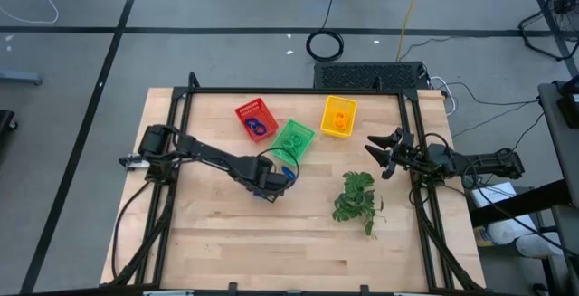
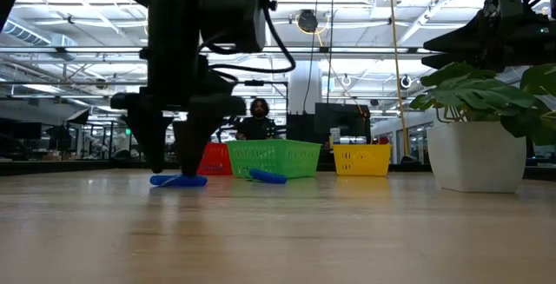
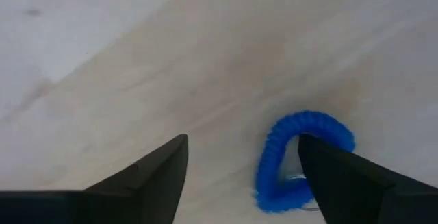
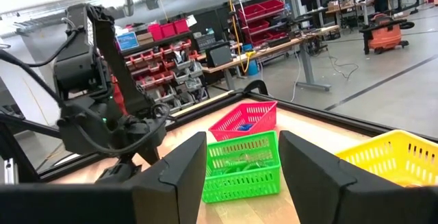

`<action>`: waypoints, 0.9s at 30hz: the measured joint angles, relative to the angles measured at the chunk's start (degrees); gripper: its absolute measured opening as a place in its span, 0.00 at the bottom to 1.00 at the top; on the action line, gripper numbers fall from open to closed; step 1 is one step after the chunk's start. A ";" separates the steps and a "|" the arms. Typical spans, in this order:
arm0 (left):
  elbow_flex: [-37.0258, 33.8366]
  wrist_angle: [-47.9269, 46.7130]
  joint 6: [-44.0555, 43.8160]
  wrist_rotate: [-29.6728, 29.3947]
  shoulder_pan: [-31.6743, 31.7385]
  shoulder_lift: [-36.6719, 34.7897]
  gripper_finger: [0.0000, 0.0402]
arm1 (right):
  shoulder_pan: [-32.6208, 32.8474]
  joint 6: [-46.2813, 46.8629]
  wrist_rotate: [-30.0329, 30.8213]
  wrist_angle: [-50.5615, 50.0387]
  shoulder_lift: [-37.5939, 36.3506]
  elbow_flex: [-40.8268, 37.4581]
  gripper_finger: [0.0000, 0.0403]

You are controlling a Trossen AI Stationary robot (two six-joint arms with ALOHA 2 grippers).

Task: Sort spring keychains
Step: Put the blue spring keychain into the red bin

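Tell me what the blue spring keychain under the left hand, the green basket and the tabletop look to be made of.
Blue spring keychain: probably soft matte plastic, judging by its tightly ribbed coil bent into a loop. Green basket: likely moulded rigid plastic, with a uniform colour and open mesh walls. Tabletop: pale wood, seemingly sealed smooth; grain streaks and plank seams show.
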 joint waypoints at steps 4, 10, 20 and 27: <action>-0.83 -0.03 1.06 -0.25 0.36 0.00 0.59 | -0.02 0.00 0.02 -0.02 -0.02 0.00 0.43; -2.52 2.26 2.50 0.57 0.30 -0.25 0.37 | -0.01 0.00 0.02 -0.01 -0.01 0.01 0.42; -3.82 7.59 8.56 3.54 0.23 -0.33 0.03 | 0.00 0.00 0.02 -0.02 -0.02 0.01 0.42; -3.86 7.49 12.70 5.15 1.00 -0.53 0.02 | -0.02 0.00 0.02 -0.02 -0.01 0.01 0.42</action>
